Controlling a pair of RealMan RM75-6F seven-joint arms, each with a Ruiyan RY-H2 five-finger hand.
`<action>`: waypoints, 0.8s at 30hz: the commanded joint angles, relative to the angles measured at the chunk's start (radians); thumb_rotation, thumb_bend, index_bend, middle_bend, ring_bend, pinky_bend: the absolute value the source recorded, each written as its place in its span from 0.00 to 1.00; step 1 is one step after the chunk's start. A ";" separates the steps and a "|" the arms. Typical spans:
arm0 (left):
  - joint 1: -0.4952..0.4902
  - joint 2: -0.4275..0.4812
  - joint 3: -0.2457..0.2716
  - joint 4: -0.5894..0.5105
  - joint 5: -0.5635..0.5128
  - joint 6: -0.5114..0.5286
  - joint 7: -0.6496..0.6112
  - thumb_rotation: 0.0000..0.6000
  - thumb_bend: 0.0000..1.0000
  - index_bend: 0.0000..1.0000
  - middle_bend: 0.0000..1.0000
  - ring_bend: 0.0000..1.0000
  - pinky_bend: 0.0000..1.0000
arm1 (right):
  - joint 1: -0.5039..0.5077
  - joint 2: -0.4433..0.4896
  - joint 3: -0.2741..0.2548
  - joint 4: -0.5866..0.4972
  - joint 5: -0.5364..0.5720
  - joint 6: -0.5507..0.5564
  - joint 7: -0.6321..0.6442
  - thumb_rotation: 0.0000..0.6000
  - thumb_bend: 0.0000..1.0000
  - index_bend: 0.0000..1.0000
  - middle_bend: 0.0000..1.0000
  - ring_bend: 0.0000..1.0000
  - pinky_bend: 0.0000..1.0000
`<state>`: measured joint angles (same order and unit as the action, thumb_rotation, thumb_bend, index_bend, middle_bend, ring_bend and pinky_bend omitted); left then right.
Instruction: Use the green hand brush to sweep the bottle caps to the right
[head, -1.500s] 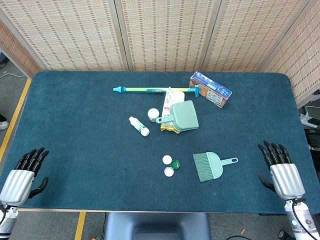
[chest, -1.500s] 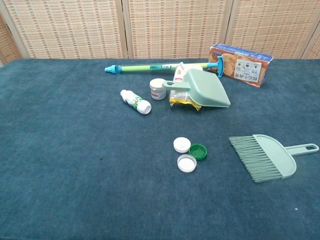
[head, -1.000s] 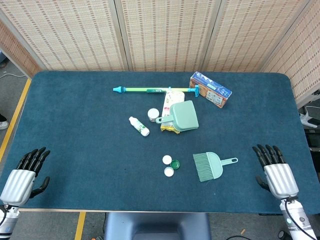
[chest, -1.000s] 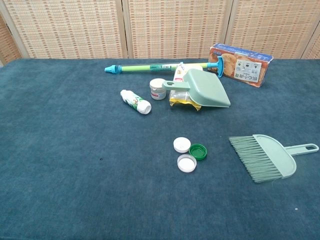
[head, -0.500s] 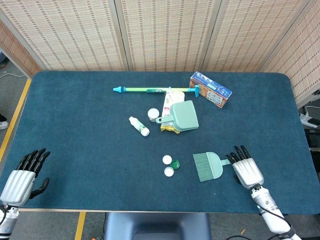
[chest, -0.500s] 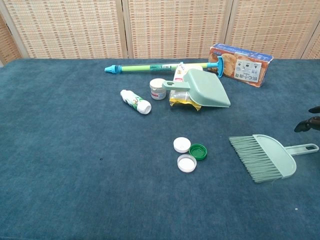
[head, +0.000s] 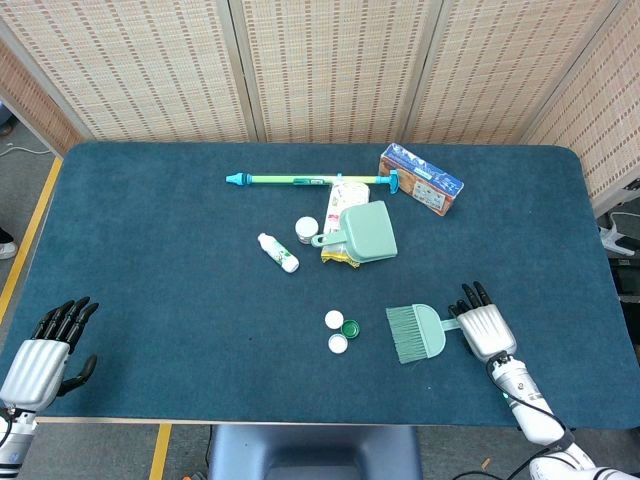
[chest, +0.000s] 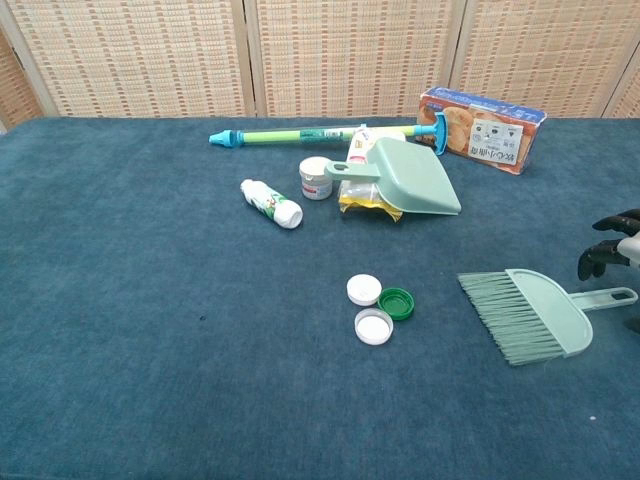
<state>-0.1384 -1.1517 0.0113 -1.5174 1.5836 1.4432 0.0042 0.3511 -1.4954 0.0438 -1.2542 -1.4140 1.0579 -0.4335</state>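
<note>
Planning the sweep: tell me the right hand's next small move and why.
Probably lower the right hand and close it on the green plastic hand brush by its handle: the hand is over the handle end, fingers apart, holding nothing, and the three bottle caps lie unswept left of the bristles.

Matt plastic brush (head: 416, 332) — napped cloth table (head: 150, 260)

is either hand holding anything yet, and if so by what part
Nothing is held. The right hand hovers over the brush handle with fingers spread; the left hand rests open at the table edge.
</note>
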 joint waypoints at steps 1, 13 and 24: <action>0.000 0.000 0.000 0.004 -0.001 -0.001 -0.003 1.00 0.42 0.00 0.00 0.00 0.10 | 0.008 -0.013 0.000 0.014 0.005 -0.008 0.004 1.00 0.23 0.33 0.32 0.06 0.00; -0.006 0.001 -0.007 -0.015 -0.016 -0.011 0.011 1.00 0.42 0.00 0.00 0.00 0.10 | 0.024 -0.053 -0.005 0.049 0.012 -0.003 0.010 1.00 0.25 0.43 0.37 0.13 0.00; -0.008 0.008 -0.011 -0.024 -0.031 -0.018 0.017 1.00 0.42 0.00 0.00 0.00 0.10 | 0.032 -0.067 -0.007 0.060 0.020 0.000 0.011 1.00 0.27 0.48 0.41 0.18 0.01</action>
<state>-0.1462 -1.1437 0.0000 -1.5411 1.5524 1.4255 0.0210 0.3827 -1.5619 0.0368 -1.1946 -1.3944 1.0578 -0.4220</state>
